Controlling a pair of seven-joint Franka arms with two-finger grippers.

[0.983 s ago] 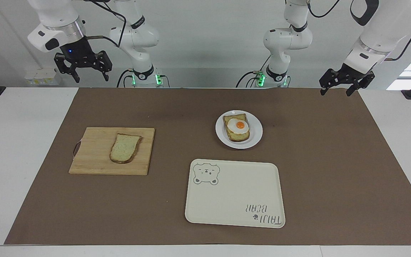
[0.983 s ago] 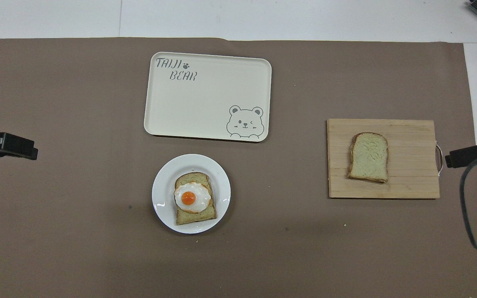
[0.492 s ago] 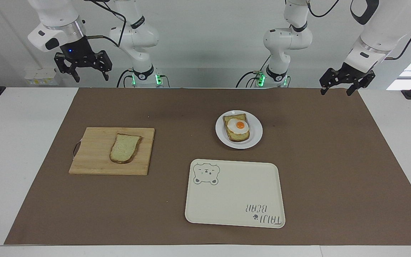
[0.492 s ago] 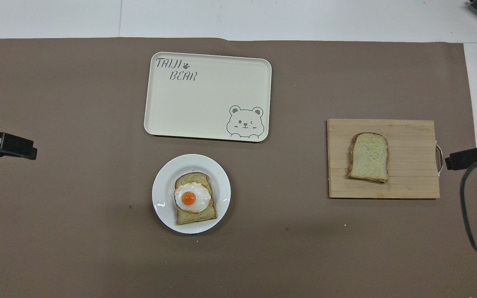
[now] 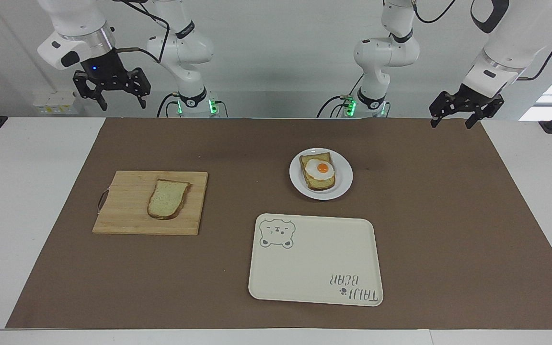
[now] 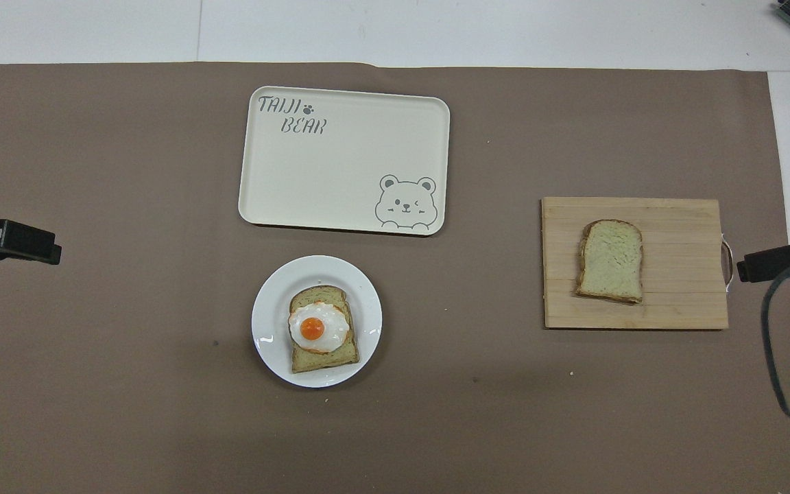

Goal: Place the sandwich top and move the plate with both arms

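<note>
Black right hand [image 5: 110, 91] and left hand [image 5: 465, 111] both wide, empty, raised at the surface's robot edge. Bread [image 5: 167, 198] on board [image 5: 127, 211]: light, soft, pinch crust edges. Plate [image 5: 343, 184] near tray [image 5: 314, 268], probably slippery; grip rim.

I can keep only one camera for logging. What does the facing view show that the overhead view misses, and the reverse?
Facing view only: both arms' white bodies and bases, with the right gripper and left gripper whole, open, raised near the robots' edge.
Overhead view only: the tray's lettering upright.
Both: the plain bread slice on the cutting board, the plate with egg toast.
</note>
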